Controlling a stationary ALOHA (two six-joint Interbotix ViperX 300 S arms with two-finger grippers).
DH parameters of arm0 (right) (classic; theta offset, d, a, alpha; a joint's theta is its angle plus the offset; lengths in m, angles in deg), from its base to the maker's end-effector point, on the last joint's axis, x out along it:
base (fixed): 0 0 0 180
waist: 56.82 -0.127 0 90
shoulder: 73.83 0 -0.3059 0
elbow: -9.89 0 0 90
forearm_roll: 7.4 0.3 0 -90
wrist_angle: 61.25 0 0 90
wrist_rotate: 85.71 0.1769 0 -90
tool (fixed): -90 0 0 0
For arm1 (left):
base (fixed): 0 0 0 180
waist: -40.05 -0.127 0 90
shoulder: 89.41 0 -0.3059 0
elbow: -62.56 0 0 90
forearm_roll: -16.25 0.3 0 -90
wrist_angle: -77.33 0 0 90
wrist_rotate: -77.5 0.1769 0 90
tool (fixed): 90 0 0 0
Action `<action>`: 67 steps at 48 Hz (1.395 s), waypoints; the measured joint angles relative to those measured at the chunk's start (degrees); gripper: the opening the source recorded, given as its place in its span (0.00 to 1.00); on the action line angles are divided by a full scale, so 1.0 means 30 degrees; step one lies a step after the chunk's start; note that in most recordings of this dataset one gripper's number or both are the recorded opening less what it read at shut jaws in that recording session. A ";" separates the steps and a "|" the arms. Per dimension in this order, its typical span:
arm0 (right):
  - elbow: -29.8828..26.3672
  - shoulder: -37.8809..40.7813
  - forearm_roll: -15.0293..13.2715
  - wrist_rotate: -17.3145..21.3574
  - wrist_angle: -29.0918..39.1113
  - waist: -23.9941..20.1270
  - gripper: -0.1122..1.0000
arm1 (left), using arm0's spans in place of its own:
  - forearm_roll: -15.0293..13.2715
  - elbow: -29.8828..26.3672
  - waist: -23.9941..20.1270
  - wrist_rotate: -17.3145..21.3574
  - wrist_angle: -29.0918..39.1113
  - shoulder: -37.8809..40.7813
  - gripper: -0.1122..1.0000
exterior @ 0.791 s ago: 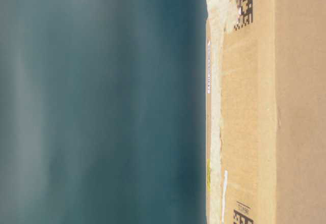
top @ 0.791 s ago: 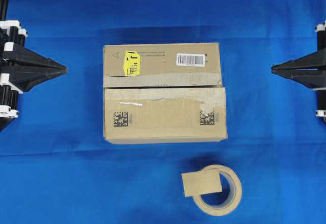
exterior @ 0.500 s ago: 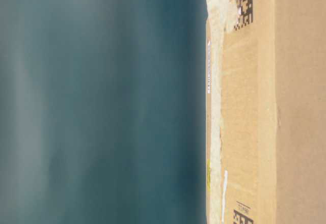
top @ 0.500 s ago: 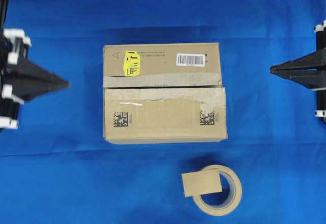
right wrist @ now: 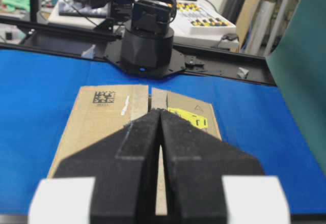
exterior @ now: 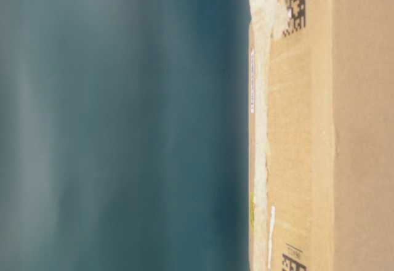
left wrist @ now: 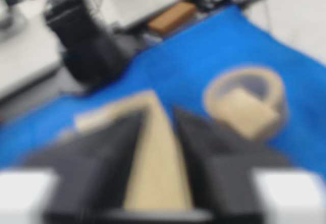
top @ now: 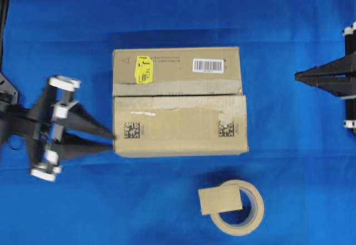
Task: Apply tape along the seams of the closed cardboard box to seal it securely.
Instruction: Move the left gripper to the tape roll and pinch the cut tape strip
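The left gripper point(top: 114, 140) reaches in low, angled, its jaws parted and empty, tips at the near-left edge of the one cardboard box point(top: 179, 100). The right gripper point(top: 296, 76) is clenched and empty, level, well apart from the box's other end. The seams point(top: 178, 94) run between both grippers. One small piece of cardboard point(top: 219, 200) lies on one tape roll point(top: 245, 220) on the tabletop point(top: 67, 200), beyond the left gripper's fingers point(left wrist: 204, 147).
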 measured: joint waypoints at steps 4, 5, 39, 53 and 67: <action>-0.0029 0.0000 0.0000 0.0000 0.0000 0.0000 0.10 | 0.0000 -0.0850 0.0381 0.2080 0.0059 0.1523 0.69; 0.0000 0.0000 0.0000 0.0000 0.0000 0.0000 0.10 | 0.0029 -0.1113 0.0469 0.2783 0.0088 0.1904 0.73; -0.0029 0.0029 -0.0059 -0.0322 0.0000 -0.0029 0.10 | -0.0176 -0.7852 0.1436 1.1338 0.1230 1.2979 0.66; -0.0029 0.0029 -0.0059 -0.0322 0.0000 0.0000 0.10 | -0.0176 -0.9697 0.1465 1.1426 0.1230 1.5498 0.66; -0.0029 0.0000 -0.0059 -0.0322 0.0000 0.0000 0.10 | -0.0176 -1.0254 0.1436 1.1484 0.1025 1.5967 0.66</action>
